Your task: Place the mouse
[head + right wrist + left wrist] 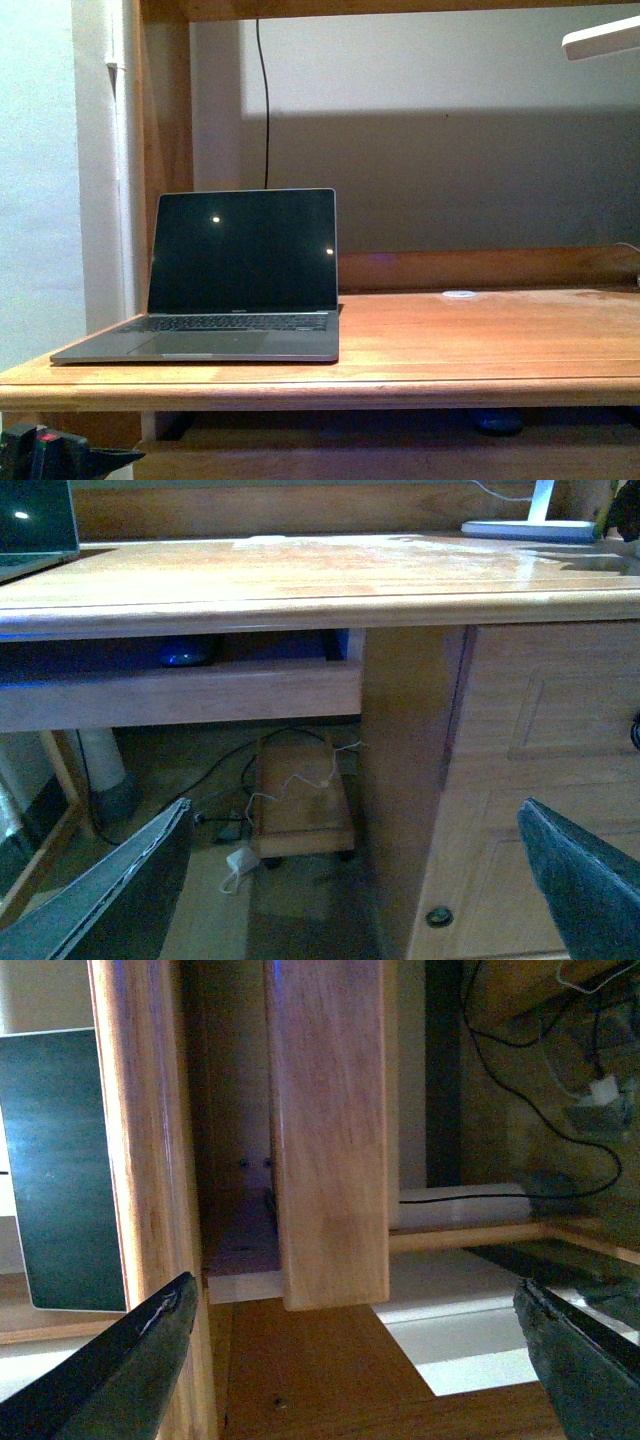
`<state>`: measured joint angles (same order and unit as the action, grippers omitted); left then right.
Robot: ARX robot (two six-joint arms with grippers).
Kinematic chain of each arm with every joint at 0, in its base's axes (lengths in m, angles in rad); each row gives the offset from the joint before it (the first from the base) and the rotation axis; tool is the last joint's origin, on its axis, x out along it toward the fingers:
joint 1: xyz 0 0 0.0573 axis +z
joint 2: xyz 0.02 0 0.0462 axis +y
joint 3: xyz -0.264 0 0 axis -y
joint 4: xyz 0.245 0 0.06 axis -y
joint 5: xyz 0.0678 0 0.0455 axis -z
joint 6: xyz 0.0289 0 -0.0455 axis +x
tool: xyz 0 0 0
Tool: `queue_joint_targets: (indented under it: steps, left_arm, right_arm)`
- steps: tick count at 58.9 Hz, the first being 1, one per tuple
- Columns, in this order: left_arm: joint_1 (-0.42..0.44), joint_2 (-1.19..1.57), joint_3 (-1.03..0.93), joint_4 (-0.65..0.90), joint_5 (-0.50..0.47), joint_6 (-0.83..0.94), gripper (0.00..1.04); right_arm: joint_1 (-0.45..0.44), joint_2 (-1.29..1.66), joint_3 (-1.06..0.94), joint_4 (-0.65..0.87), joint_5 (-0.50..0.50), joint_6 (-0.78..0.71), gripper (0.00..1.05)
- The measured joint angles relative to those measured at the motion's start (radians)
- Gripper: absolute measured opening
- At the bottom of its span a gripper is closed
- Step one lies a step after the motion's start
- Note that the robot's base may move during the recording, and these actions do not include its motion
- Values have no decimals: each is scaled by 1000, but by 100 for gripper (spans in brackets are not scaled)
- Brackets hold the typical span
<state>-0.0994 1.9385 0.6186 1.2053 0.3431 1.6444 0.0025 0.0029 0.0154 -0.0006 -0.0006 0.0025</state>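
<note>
The mouse (497, 420) is a small dark rounded shape lying on the pull-out shelf (400, 450) under the desktop, right of centre. It also shows in the right wrist view (183, 655), bluish in the shadow under the desk edge. My right gripper (355, 805) is open and empty, low in front of the desk, below and well short of the mouse. My left gripper (352, 1290) is open and empty, near a wooden desk leg (330, 1140) above the floor. The mouse is out of the left wrist view.
An open laptop (240, 270) with a dark screen stands on the left of the wooden desk (480, 340). A white disc (458, 294) lies at the back. A white lamp (600, 40) hangs over the right. A drawer cabinet (540, 780) and a wheeled wooden box (300, 800) with cables stand below.
</note>
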Motion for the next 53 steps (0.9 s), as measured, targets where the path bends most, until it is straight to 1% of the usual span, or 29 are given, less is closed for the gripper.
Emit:
queue_joint_targets:
  steps: [19, 40, 53]
  left_arm:
    - [6, 134, 158, -12, 14, 10, 97]
    - [-2, 224, 284, -33, 16, -47, 97]
    - [-5, 262, 343, -79, -6, -98, 97]
  right_arm:
    - [0, 0, 0, 0, 0, 0, 97]
    - [0, 0, 0, 0, 0, 0, 97]
    - [0, 0, 0, 0, 0, 0, 97]
